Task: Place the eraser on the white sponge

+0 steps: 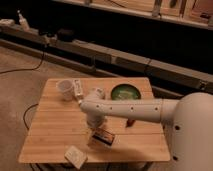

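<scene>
The eraser (pixel 103 136), a small dark block with an orange-brown top, lies on the wooden table (pixel 55 122) near the front middle. The white sponge (pixel 75 156) sits at the table's front edge, left of the eraser and apart from it. My white arm reaches in from the right. The gripper (pixel 95 126) hangs just above and behind the eraser's left end. I cannot tell whether it touches the eraser.
A white cup (pixel 65 89) and a small pale object (pixel 78 89) stand at the back left. A green bowl (pixel 125 92) sits at the back right. A reddish-brown tool (pixel 131 122) peeks out under the arm. Dark shelving runs behind the table.
</scene>
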Motion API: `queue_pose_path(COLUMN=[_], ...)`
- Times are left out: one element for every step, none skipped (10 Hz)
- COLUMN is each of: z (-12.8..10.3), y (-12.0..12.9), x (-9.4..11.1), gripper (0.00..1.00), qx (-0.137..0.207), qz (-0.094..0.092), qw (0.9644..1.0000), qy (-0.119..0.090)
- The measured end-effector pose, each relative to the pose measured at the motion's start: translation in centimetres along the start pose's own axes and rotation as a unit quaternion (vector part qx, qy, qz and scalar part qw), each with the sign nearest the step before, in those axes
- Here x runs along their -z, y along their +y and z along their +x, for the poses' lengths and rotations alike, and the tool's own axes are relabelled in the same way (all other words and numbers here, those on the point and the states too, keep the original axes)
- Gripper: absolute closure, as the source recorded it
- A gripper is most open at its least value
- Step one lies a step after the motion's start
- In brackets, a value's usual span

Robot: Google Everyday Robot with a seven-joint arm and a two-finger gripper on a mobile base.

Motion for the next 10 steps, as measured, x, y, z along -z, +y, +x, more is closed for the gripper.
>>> queue_pose_path(z=[0.0, 0.0, -0.2, -0.6, -1.0, -1.3, -1.7, -1.9, -2.1, -1.9], y=[-0.4, -0.7, -0.8, -0.8, -0.7, -0.6, -0.4, -0.2, 0.0, 0.2], x=[-0.5, -1.0, -1.4, -1.7, -1.7, -1.5, -1.2, -1.0, -0.2, 1.0], gripper=[0.2, 0.22, 0.27, 0.37, 0.47, 0.57, 0.67, 0.7, 0.71, 0.71], qx=[0.003, 0.004, 0.002, -0.002, -0.009, -0.017, -0.027, -0.033, -0.045, -0.057], qz=[-0.001, -0.002, -0.004, -0.008, -0.014, -0.02, -0.026, -0.032, -0.04, -0.046], qw=[1.0, 1.0, 0.9999, 0.9997, 0.9994, 0.9989, 0.9983, 0.9979, 0.997, 0.9963], qy=[-0.003, -0.007, -0.014, -0.023, -0.031, -0.038, -0.044, -0.047, -0.048, -0.045])
